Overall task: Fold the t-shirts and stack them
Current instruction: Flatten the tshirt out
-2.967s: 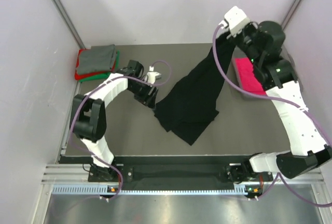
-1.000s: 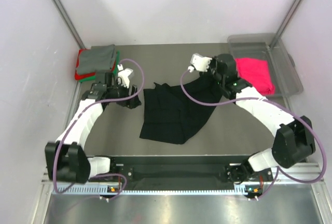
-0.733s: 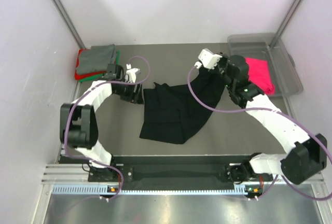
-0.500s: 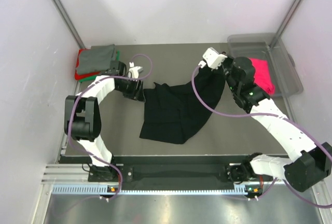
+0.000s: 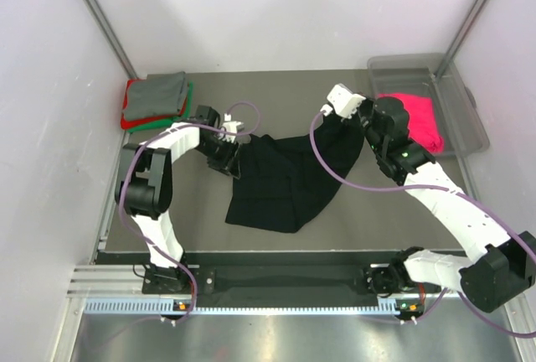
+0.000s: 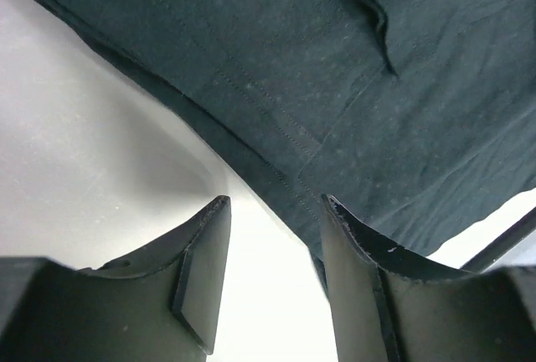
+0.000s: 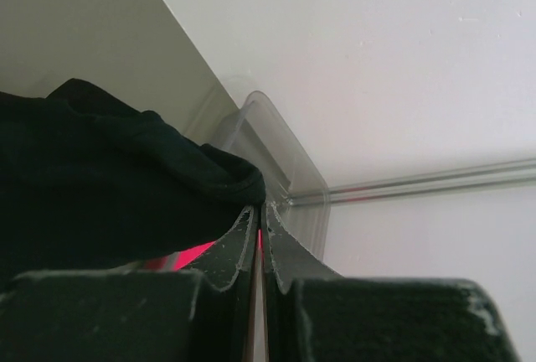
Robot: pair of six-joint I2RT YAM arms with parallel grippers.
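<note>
The black t-shirt (image 5: 280, 182) lies rumpled on the table (image 5: 385, 203), its right corner lifted and pinched by the right gripper (image 5: 355, 124). The left gripper (image 5: 228, 154), fingers spread, sits at its left hem. Right of it, a clear bin (image 5: 471, 127) holds a pink t-shirt (image 5: 416, 119). To its left sits a folded stack (image 5: 155, 98).

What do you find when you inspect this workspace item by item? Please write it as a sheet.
Surface: grey table, no spills seen.
Job's things: black t-shirt unfolded mid-table; folded stack far left, grey t-shirt over red t-shirt and green t-shirt; hot-pink t-shirt in the bin.
Clutter: clear plastic bin, far right.
Grippers: left gripper open at the black t-shirt's left edge; right gripper shut on its raised right edge.
Cables: purple cables loop off both arms.
Surroundings: white walls; metal corner posts and front rail.
</note>
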